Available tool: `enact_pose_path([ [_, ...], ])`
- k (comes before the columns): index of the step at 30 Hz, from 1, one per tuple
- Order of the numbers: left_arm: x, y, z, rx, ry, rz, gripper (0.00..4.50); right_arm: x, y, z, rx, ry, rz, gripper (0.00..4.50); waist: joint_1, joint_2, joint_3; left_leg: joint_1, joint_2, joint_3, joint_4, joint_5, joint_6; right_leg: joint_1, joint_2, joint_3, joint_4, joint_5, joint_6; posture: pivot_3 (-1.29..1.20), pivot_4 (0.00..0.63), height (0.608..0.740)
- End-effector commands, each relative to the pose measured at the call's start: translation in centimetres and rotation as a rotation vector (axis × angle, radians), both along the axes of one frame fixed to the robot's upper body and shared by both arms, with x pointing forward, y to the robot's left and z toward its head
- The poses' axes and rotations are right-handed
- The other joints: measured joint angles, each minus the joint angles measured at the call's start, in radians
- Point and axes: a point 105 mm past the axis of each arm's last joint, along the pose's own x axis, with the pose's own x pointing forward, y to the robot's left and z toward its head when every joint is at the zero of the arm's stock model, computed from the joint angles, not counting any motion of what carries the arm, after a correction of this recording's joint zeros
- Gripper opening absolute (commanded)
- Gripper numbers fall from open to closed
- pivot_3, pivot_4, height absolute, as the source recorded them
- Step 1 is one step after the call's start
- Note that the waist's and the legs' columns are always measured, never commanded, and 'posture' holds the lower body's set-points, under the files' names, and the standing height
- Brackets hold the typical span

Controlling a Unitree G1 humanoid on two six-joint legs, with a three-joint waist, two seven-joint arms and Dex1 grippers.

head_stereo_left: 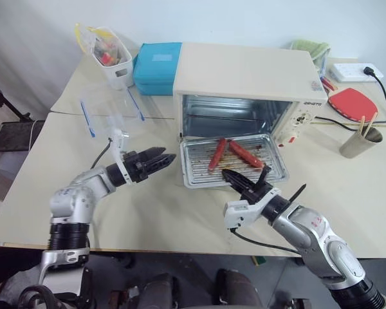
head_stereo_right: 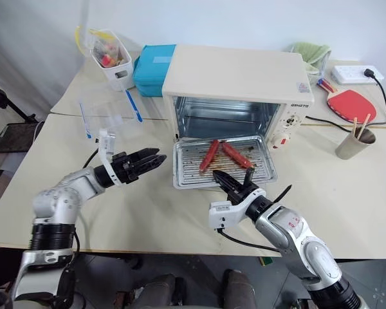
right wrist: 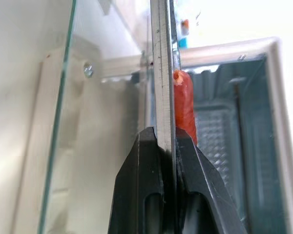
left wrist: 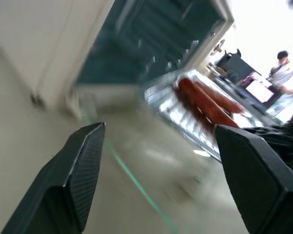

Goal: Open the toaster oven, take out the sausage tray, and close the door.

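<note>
sausage tray level, long axis sideways; right jaws pinch rim, left jaws spread.

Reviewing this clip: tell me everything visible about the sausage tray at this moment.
The sausage tray is a shallow rectangular tray of silvery metal with a ribbed base, rounded corners and brownish grease marks. It lies level, drawn out in front of the toaster oven over the lowered door. Two red sausages lie on it, angled apart. The right gripper is shut on its near rim.

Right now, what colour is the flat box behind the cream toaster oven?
Teal-blue box, clearest in the left eye view.
</note>
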Motion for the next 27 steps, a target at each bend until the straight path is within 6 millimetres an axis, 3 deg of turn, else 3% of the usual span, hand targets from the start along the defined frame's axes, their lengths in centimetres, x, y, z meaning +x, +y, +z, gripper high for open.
enact_pose_path([
  [1,-1.1,-0.7,1.5,-0.052,0.081,-0.073,3.75,0.0,0.9,2.3,0.025,-0.118,0.052,0.02,-0.001,0.000,0.000,0.000,0.000,0.000,0.000,0.000,0.000,0.000,0.000,0.000,0.000,0.000,0.000,0.00,0.150,0.740],
  [13,-1.6,-0.7,1.3,-0.169,0.250,-0.109,3.75,1.0,2.7,2.1,-0.005,-0.108,0.184,0.02,-0.003,0.000,0.000,0.001,0.000,0.000,-0.001,0.000,-0.001,0.000,0.001,0.000,0.000,0.000,0.000,0.00,0.150,0.740],
  [16,-1.7,-0.4,0.6,-0.182,0.306,-0.102,3.23,1.0,2.9,2.0,-0.012,-0.099,0.204,0.00,-0.003,0.000,0.000,0.001,0.000,0.000,-0.001,0.001,-0.001,0.000,0.001,0.000,0.000,0.000,0.000,0.00,0.150,0.740],
  [25,-2.7,-0.7,-0.2,-0.262,0.429,-0.137,0.36,0.6,3.6,2.0,-0.006,-0.089,0.272,0.00,-0.003,0.000,0.000,0.001,0.000,0.000,-0.001,0.001,-0.001,0.000,0.001,0.001,0.001,0.000,0.000,0.00,0.150,0.740],
  [27,-2.9,-0.9,-0.1,-0.284,0.452,-0.150,0.17,0.6,3.8,2.1,-0.005,-0.091,0.282,0.00,-0.004,0.000,0.000,0.001,0.000,0.000,-0.001,0.001,-0.001,0.000,0.001,0.000,0.001,0.000,0.000,0.00,0.150,0.740],
])
